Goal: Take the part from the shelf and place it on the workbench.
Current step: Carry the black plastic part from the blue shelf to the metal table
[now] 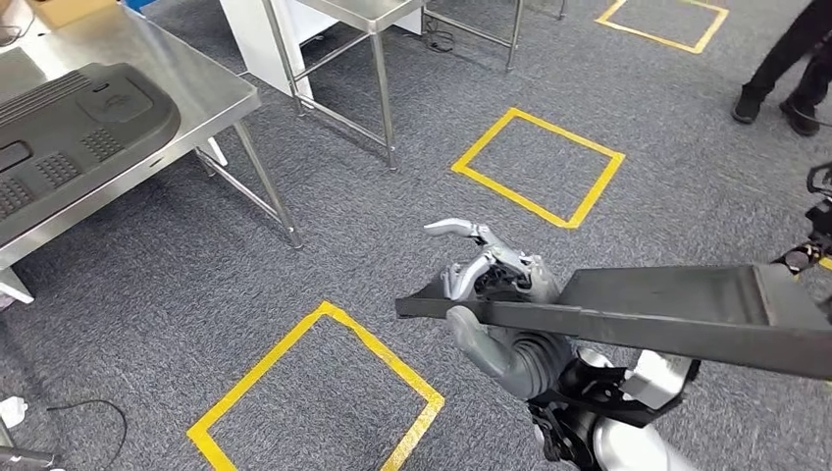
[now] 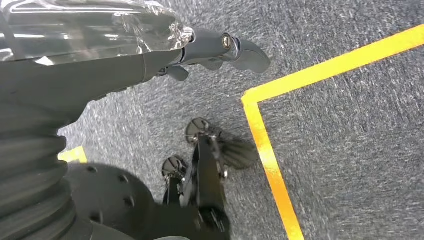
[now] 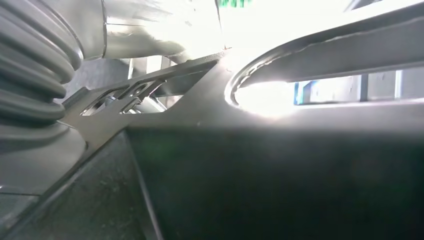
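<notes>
Dark part (image 1: 677, 309) in right hand (image 1: 500, 294)

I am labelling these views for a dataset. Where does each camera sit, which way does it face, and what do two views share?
Head view: high on the body, facing down at carpet, the bench and the right hand holding the part.
Left wrist view: behind the left hand, facing the floor and yellow tape.
Right wrist view: behind the right wrist, against the part.
Shared: head and right wrist views show the part.

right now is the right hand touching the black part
Touching: in the head view the right hand grips the left end of the part, thumb under its edge.
</notes>
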{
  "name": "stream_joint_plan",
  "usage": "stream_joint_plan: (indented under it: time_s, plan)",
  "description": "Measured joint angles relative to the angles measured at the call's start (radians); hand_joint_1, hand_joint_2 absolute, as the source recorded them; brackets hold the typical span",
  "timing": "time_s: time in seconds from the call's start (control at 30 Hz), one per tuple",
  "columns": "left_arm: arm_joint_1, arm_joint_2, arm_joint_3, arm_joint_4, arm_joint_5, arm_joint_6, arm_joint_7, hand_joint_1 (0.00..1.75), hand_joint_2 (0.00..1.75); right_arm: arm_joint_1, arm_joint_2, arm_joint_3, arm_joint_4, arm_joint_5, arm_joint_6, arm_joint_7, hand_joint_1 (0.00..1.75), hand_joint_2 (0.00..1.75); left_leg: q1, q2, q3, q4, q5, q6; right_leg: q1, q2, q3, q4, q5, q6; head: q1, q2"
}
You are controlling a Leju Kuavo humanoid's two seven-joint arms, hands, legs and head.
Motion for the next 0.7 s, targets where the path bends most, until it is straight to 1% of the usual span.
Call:
stream_joint_plan:
  time_s: [0.03, 0.07, 0.1, 0.13, 0.17, 0.2, 0.23, 0.27, 0.3, 0.33, 0.37, 0.4, 0.43, 0.47, 0.5, 0.53, 0.57, 0.6, 0.63, 0.67, 0.7]
  plan:
    - [-0.001, 0.002, 0.0, 0.001, -0.001, -0.004, 0.008, 0.0, 1.75, -0.007, 0.004, 0.002, 0.003, -0.001, 0.006, 0.002, 1.75, 1.75, -0.006, 0.01, 0.01, -0.024, 0.004, 0.006, 0.001, -0.01, 0.004, -0.001, -0.003, 0.005, 0.0, 0.0]
    - [0.0, 0.005, 0.0, 0.003, -0.002, -0.006, 0.016, 0.0, 1.75, -0.014, 0.007, 0.004, 0.007, -0.003, 0.013, 0.002, 1.75, 1.75, -0.011, 0.007, 0.01, -0.027, 0.001, 0.01, 0.001, -0.02, 0.007, -0.002, -0.005, 0.01, 0.001, 0.0]
    - [0.001, 0.007, 0.0, 0.005, -0.003, -0.009, 0.023, 0.0, 1.75, -0.021, 0.01, 0.006, 0.011, -0.007, 0.02, 0.002, 1.75, 1.75, -0.011, -0.006, 0.011, -0.032, 0.003, 0.015, 0.001, -0.029, 0.013, -0.005, -0.007, 0.015, 0.002, 0.0]
    - [0.003, 0.01, 0.0, 0.007, -0.004, -0.01, 0.029, 0.0, 1.75, -0.027, 0.014, 0.009, 0.016, -0.012, 0.027, -0.001, 1.75, 1.75, -0.008, -0.017, 0.017, -0.04, 0.005, 0.02, 0.0, -0.029, 0.02, -0.006, -0.012, 0.021, 0.003, 0.0]
    - [0.005, 0.011, -0.001, 0.009, -0.005, -0.011, 0.034, 0.0, 1.75, -0.034, 0.017, 0.011, 0.021, -0.019, 0.036, -0.008, 1.75, 1.75, -0.004, -0.028, 0.024, -0.049, 0.007, 0.025, -0.002, -0.01, 0.022, 0.003, -0.022, 0.025, 0.006, 0.0]
    - [0.005, 0.013, -0.001, 0.01, -0.006, -0.012, 0.037, 0.0, 1.75, -0.041, 0.019, 0.015, 0.026, -0.027, 0.044, -0.016, 1.75, 1.75, 0.001, -0.039, 0.032, -0.059, 0.011, 0.03, -0.003, 0.017, 0.014, 0.03, -0.041, 0.028, 0.01, 0.0]
    - [0.004, 0.014, -0.002, 0.011, -0.007, -0.013, 0.039, 0.0, 1.75, -0.047, 0.02, 0.018, 0.032, -0.036, 0.053, -0.024, 1.75, 1.75, 0.004, -0.05, 0.037, -0.064, 0.013, 0.034, -0.005, 0.051, -0.008, 0.078, -0.067, 0.029, 0.015, 0.0]
    - [0.002, 0.015, -0.004, 0.012, -0.009, -0.013, 0.041, 0.0, 1.75, -0.052, 0.021, 0.022, 0.04, -0.045, 0.06, -0.031, 1.75, 1.75, 0.004, -0.062, 0.038, -0.066, 0.014, 0.038, -0.006, 0.078, -0.041, 0.141, -0.094, 0.029, 0.022, 0.0]
    - [0.001, 0.016, -0.005, 0.013, -0.01, -0.014, 0.043, 0.0, 1.75, -0.054, 0.023, 0.026, 0.048, -0.054, 0.066, -0.037, 1.75, 1.75, 0.005, -0.076, 0.038, -0.066, 0.014, 0.039, -0.007, 0.09, -0.076, 0.203, -0.115, 0.03, 0.028, 0.0]
    - [0.0, 0.016, -0.007, 0.013, -0.012, -0.015, 0.047, 0.0, 1.75, -0.057, 0.024, 0.03, 0.057, -0.064, 0.072, -0.041, 1.75, 1.75, 0.005, -0.09, 0.038, -0.064, 0.013, 0.04, -0.007, 0.095, -0.103, 0.244, -0.12, 0.032, 0.033, 0.0]
    - [0.001, 0.016, -0.008, 0.014, -0.013, -0.016, 0.051, 0.0, 1.75, -0.063, 0.026, 0.035, 0.066, -0.074, 0.079, -0.045, 1.75, 1.75, 0.005, -0.105, 0.038, -0.062, 0.011, 0.039, -0.008, 0.098, -0.114, 0.25, -0.106, 0.033, 0.037, 0.0]
    - [0.002, 0.016, -0.01, 0.015, -0.014, -0.016, 0.056, 0.0, 1.75, -0.072, 0.029, 0.04, 0.075, -0.086, 0.085, -0.049, 1.75, 1.75, 0.006, -0.12, 0.038, -0.058, 0.009, 0.037, -0.01, 0.101, -0.109, 0.219, -0.072, 0.034, 0.041, 0.0]
    - [0.003, 0.016, -0.011, 0.015, -0.016, -0.016, 0.061, 0.0, 1.75, -0.084, 0.033, 0.045, 0.084, -0.097, 0.091, -0.052, 1.75, 1.75, 0.008, -0.135, 0.037, -0.053, 0.006, 0.033, -0.013, 0.112, -0.089, 0.158, -0.029, 0.035, 0.046, 0.0]
    - [0.003, 0.016, -0.012, 0.016, -0.017, -0.016, 0.065, 0.0, 1.75, -0.097, 0.036, 0.05, 0.094, -0.107, 0.097, -0.055, 1.75, 1.75, 0.008, -0.148, 0.034, -0.046, 0.002, 0.028, -0.016, 0.136, -0.067, 0.098, 0.002, 0.036, 0.05, 0.0]
    - [0.001, 0.017, -0.013, 0.016, -0.019, -0.016, 0.068, 0.0, 1.75, -0.109, 0.043, 0.055, 0.104, -0.117, 0.101, -0.059, 1.75, 1.75, 0.009, -0.16, 0.028, -0.038, -0.001, 0.023, -0.019, 0.158, -0.051, 0.051, 0.022, 0.036, 0.053, 0.0]
    - [0.0, 0.018, -0.014, 0.017, -0.02, -0.015, 0.071, 0.0, 1.75, -0.118, 0.048, 0.061, 0.113, -0.124, 0.104, -0.061, 1.75, 1.75, 0.011, -0.171, 0.021, -0.032, -0.003, 0.017, -0.02, 0.174, -0.042, 0.025, 0.027, 0.035, 0.053, 0.0]
    - [0.0, 0.02, -0.015, 0.018, -0.021, -0.014, 0.074, 0.0, 1.75, -0.128, 0.054, 0.067, 0.124, -0.131, 0.106, -0.064, 1.75, 1.75, 0.013, -0.182, 0.015, -0.029, -0.002, 0.011, -0.018, 0.18, -0.041, 0.019, 0.022, 0.032, 0.054, 0.0]
    - [0.002, 0.021, -0.016, 0.018, -0.022, -0.014, 0.077, 0.0, 1.75, -0.138, 0.061, 0.073, 0.134, -0.138, 0.108, -0.066, 1.75, 1.75, 0.016, -0.193, 0.011, -0.029, 0.0, 0.005, -0.016, 0.171, -0.04, 0.015, 0.023, 0.026, 0.054, 0.0]
    - [0.005, 0.023, -0.017, 0.02, -0.022, -0.014, 0.081, 0.0, 1.75, -0.15, 0.068, 0.077, 0.143, -0.143, 0.11, -0.068, 1.75, 1.75, 0.018, -0.194, 0.01, -0.03, 0.0, -0.001, -0.014, 0.159, -0.037, 0.012, 0.025, 0.019, 0.054, 0.0]
    - [0.008, 0.025, -0.017, 0.021, -0.023, -0.014, 0.085, 0.0, 1.75, -0.161, 0.075, 0.081, 0.152, -0.147, 0.112, -0.07, 1.75, 1.75, 0.017, -0.179, 0.008, -0.022, -0.005, -0.008, -0.015, 0.147, -0.034, 0.008, 0.026, 0.012, 0.052, 0.0]
    - [0.009, 0.026, -0.018, 0.022, -0.024, -0.014, 0.09, 0.0, 1.75, -0.171, 0.083, 0.085, 0.159, -0.15, 0.115, -0.073, 1.75, 1.75, 0.015, -0.152, -0.003, 0.003, -0.019, -0.014, -0.016, 0.133, -0.03, 0.003, 0.027, 0.007, 0.045, 0.0]
